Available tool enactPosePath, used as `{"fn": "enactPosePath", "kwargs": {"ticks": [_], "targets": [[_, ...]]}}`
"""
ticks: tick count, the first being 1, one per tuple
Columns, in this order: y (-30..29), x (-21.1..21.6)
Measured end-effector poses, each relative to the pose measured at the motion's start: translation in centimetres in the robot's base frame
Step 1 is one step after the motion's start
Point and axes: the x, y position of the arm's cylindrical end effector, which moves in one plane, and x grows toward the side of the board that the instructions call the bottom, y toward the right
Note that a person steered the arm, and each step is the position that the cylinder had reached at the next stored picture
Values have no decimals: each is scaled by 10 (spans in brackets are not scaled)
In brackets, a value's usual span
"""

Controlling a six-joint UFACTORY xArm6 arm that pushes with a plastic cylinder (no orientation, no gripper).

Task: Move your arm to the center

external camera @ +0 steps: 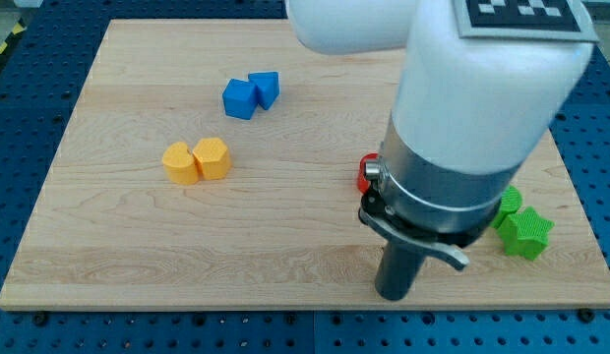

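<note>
My tip [394, 293] rests on the wooden board [138, 256] near the view's bottom, right of the middle. A red block [366, 174] sits above it, mostly hidden behind the arm. Two blue blocks [250, 93] touch each other at the upper left of middle. Two orange blocks [196, 160] touch each other left of middle. A green star block [526, 234] lies to the right of the tip, with another green block [508, 204] just above it, partly hidden by the arm.
The white and grey arm body [472, 108] covers the board's upper right part. A blue perforated table [30, 108] surrounds the board.
</note>
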Motion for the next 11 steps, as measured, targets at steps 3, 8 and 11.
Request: {"fn": "enactPosePath", "kwargs": {"ticks": [3,8,11], "targets": [[-26,-37],[-86,-116],[-52,-233]]}}
